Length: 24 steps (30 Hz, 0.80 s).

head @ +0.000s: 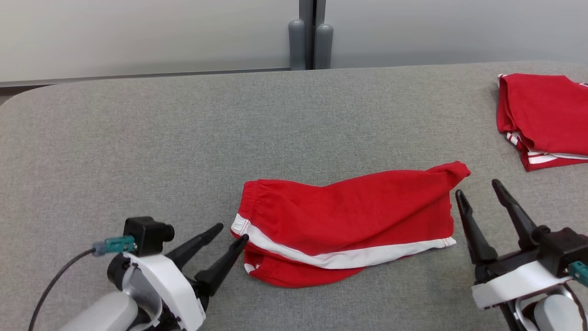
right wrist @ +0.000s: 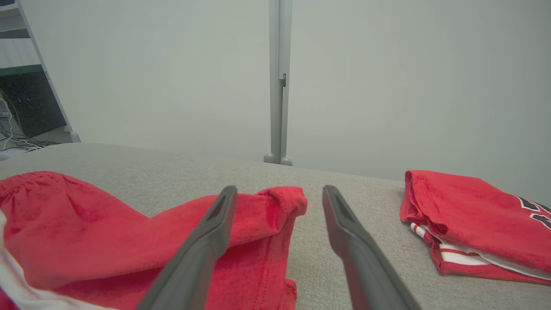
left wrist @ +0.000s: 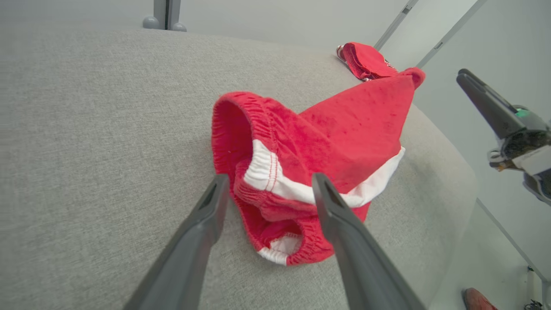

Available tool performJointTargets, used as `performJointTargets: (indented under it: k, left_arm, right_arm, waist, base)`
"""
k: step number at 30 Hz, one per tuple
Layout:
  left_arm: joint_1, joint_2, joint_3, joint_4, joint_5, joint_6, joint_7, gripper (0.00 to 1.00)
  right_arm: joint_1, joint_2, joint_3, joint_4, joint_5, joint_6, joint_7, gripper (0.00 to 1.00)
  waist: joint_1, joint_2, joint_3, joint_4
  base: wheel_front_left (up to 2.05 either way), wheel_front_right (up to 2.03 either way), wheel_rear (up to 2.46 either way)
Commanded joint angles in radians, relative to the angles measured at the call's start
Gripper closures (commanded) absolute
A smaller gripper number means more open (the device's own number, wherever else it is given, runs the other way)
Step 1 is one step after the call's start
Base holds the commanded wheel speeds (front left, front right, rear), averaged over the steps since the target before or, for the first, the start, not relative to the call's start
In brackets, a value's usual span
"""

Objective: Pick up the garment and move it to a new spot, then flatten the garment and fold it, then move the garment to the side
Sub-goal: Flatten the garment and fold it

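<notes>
Red shorts (head: 349,216) lie rumpled mid table (head: 138,138). Left gripper (head: 231,232) at waistband end, right gripper (head: 478,188) by leg hem, both spread wide, holding nothing. Fold isn't done imo (bit lumpy), so next: pinch both ends & straighten it flat.

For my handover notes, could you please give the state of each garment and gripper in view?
Red shorts with white side stripe: rumpled on grey fabric table, not held.
Second red garment with white trim: neatly folded.
Left gripper: open, at waistband end.
Right gripper: open, beside leg end.
</notes>
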Motion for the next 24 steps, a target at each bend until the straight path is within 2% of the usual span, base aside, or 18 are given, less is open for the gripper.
performJointTargets:
  k: [1, 9, 10, 11, 12, 13, 18, 24]
  left_arm:
    - [-0.028, 0.006, 0.000, 0.005, 0.008, -0.006, 0.003, 0.00]
    - [-0.122, 0.017, -0.052, 0.073, 0.037, -0.008, 0.069, 0.00]
    - [-0.130, 0.020, -0.058, 0.075, 0.033, -0.009, 0.076, 0.07]
    - [-0.139, 0.025, -0.068, 0.075, 0.032, -0.009, 0.087, 0.41]
    - [-0.148, 0.030, -0.078, 0.071, 0.036, -0.009, 0.093, 0.66]
    - [-0.153, 0.042, -0.102, 0.067, 0.026, -0.007, 0.110, 1.00]
    - [-0.164, 0.069, -0.134, 0.043, -0.002, -0.007, 0.100, 1.00]
    - [-0.168, 0.099, -0.145, 0.026, -0.031, -0.007, 0.057, 1.00]
  right_arm:
    - [0.009, 0.004, -0.001, -0.007, -0.007, -0.001, -0.005, 0.00]
    - [0.009, 0.016, 0.027, -0.030, -0.004, -0.001, -0.005, 0.00]
    - [0.009, 0.015, 0.025, -0.032, -0.002, -0.001, -0.005, 0.00]
    - [0.009, 0.012, 0.024, -0.033, -0.001, -0.001, -0.005, 0.00]
    - [0.011, 0.011, 0.021, -0.034, -0.002, -0.001, -0.005, 0.00]
    - [0.017, 0.009, 0.013, -0.039, 0.000, -0.001, -0.005, 0.00]
    - [0.035, 0.008, 0.006, -0.050, 0.006, -0.001, -0.006, 0.00]
    - [0.113, -0.009, 0.052, -0.028, 0.067, 0.000, -0.005, 0.00]
  waist:
    - [0.0000, 0.0000, 0.001, 0.000]
    - [0.0000, 0.0000, 0.015, -0.025]
    - [0.0000, 0.0000, 0.017, -0.029]
    - [0.0000, 0.0000, 0.019, -0.034]
    - [0.0000, 0.0000, 0.021, -0.037]
    - [0.0000, 0.0000, 0.024, -0.043]
    - [0.0000, 0.0000, 0.025, -0.052]
    - [0.0000, 0.0000, 0.015, -0.030]
  base:
    - [0.00, 0.00, 0.00]
    - [0.00, 0.00, 0.00]
    - [0.00, 0.00, 0.00]
    - [0.00, 0.00, 0.00]
    - [0.00, 0.00, 0.00]
    - [0.00, 0.00, 0.00]
    - [0.00, 0.00, 0.00]
    - [0.00, 0.00, 0.00]
